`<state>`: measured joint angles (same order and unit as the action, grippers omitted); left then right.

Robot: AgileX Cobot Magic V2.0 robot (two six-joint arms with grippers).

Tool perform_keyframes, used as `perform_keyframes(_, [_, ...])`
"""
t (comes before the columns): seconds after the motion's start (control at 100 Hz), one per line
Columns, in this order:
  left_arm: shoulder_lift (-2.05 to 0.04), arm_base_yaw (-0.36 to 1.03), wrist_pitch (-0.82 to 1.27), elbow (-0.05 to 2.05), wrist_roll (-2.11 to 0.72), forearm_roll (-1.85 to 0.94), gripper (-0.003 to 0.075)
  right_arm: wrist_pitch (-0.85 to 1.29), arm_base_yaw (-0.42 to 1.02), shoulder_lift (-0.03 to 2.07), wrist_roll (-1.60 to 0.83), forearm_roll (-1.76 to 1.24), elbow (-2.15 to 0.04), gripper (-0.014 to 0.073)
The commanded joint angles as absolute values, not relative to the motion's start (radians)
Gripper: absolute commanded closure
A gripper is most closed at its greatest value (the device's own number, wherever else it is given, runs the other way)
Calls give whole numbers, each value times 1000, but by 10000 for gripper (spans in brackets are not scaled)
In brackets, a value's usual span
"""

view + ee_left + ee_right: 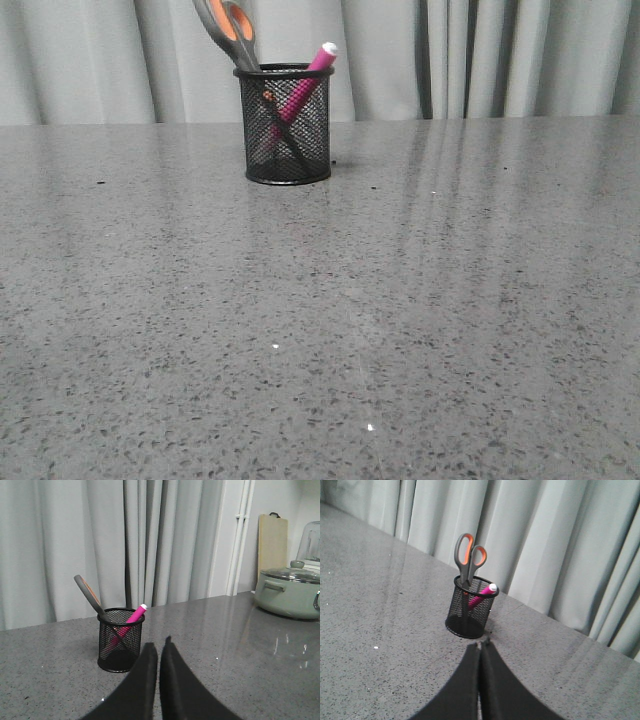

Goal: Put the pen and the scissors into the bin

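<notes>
Bin (285, 125): far on worktop (320, 320), holding scissors (228, 28) and pen (305, 85), beyond both tools.
Left tool (159, 647): clenched, empty.
Right tool (481, 644): clenched, empty.

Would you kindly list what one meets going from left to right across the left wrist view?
Scissors → bin holding the pen → left hand, shut → wooden board → lidded pot.

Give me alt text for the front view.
A black mesh bin stands on a grey speckled table, holding scissors handles-up and a pink pen leaning right. Pale curtains hang behind; no gripper is visible.
</notes>
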<state>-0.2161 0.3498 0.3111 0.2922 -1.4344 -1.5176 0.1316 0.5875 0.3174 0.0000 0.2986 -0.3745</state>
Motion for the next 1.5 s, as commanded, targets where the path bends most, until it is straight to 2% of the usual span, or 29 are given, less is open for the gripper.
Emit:
perform_keyframes(0.0, [-226, 358, 304, 318, -1425, -1554, 739, 96, 587, 268, 0, 316, -395, 662])
perform_keyframes(0.8, [-226, 358, 304, 308, -1425, -1545, 739, 92, 587, 239, 0, 316, -395, 662])
perform_keyframes(0.96, [-226, 319, 292, 291, -1355, -1140, 739, 92, 587, 239, 0, 316, -395, 662])
perform_keyframes(1.16, [-206, 181, 240, 181, -630, -415, 739, 92, 587, 239, 0, 316, -395, 662])
perform_keyframes(1.22, [-172, 147, 214, 140, -539, -334, 739, 92, 587, 239, 0, 316, -395, 662])
perform_keyframes(1.37, [-56, 78, 113, 27, -531, -317, 739, 92, 587, 239, 0, 316, -395, 662])
perform_keyframes(1.49, [12, 36, 123, -23, -467, -313, 739, 92, 587, 239, 0, 316, -395, 662])
